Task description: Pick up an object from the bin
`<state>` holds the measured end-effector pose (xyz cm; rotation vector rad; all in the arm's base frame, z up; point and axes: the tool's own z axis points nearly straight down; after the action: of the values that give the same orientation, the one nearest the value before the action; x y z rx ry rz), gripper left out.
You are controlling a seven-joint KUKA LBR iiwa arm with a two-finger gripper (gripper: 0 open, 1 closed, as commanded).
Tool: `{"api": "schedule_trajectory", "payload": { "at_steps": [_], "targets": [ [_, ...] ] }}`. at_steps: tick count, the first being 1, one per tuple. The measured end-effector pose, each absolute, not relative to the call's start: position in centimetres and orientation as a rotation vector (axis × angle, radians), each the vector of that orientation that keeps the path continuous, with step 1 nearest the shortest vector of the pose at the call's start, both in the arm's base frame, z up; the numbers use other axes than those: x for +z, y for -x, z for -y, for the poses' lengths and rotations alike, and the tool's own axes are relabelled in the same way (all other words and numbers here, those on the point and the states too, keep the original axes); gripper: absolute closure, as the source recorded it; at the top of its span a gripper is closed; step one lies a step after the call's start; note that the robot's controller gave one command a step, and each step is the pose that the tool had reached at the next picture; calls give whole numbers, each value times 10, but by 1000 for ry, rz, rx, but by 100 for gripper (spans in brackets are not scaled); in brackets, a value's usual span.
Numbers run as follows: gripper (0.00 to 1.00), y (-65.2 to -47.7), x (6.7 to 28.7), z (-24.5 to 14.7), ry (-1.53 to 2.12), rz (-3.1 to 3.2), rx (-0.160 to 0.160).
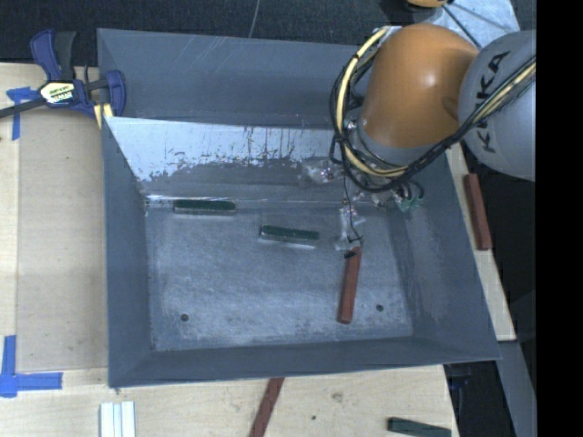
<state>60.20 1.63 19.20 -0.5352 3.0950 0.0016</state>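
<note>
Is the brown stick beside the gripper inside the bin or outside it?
Inside: the brown stick rests on the floor of the bin, between its walls.

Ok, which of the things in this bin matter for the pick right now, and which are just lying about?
In play:
- pincer, right at the upper end of the brown stick
- brown stick, right side of the bin

Lying about:
- middle green stick, left of the pincer
- far green stick, by the back wall
</note>
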Motion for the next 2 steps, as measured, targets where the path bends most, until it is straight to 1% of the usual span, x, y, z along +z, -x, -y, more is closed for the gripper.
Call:
{"api": "schedule_trajectory", "payload": {
  "at_steps": [1, 2],
  "targets": [
    [0, -603, 194, -16, 533, -3092, 1],
    [0, -615, 153, -25, 633, -3067, -3]
  ]
}}
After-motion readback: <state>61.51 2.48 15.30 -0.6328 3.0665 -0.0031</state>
